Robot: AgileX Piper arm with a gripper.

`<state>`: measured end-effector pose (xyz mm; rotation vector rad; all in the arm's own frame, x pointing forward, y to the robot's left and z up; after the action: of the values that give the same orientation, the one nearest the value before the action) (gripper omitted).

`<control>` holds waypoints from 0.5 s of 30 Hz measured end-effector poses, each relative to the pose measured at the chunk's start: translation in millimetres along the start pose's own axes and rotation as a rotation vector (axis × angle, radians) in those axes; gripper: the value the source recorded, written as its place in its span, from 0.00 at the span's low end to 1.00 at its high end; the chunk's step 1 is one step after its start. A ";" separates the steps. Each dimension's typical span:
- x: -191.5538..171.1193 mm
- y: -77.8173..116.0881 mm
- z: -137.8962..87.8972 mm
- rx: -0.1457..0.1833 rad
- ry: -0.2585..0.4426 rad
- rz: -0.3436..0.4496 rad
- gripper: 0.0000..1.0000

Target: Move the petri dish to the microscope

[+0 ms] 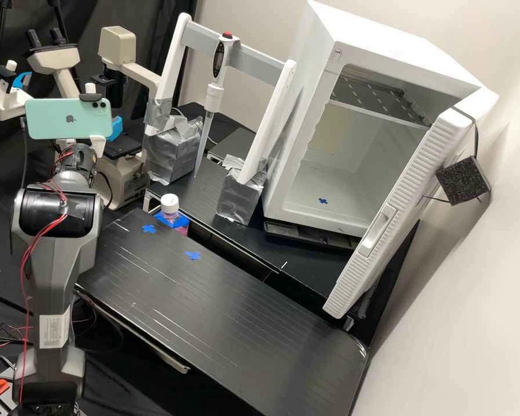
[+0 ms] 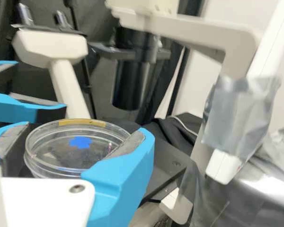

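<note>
The clear, round, shallow petri dish (image 2: 71, 165) has a strip of yellow tape along its rim, and a blue mark shows through it; its contents cannot be made out. The two bright blue fingers (image 1: 115, 128) grip it from opposite sides, at the black stage (image 1: 123, 149) of the beige microscope (image 1: 118, 43) on the far left; whether it touches the stage cannot be told. Past the far edge of the black worktop (image 1: 225, 300), a white-capped bottle (image 1: 170, 203) sits in a blue holder (image 1: 181, 221). On the right, the open white cabinet (image 1: 297, 121) contains a perforated metal shelf (image 1: 381, 95) and a blue cross (image 1: 323, 201).
</note>
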<state>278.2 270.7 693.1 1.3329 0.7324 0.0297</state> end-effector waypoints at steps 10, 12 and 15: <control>32.9 -13.7 7.3 0.020 -0.022 -0.001 0.00; 39.3 -16.0 8.4 0.024 -0.024 0.001 0.00; 46.8 -18.0 10.4 0.045 -0.036 0.007 0.00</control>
<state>312.9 276.5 655.9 1.3753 0.7013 -0.0056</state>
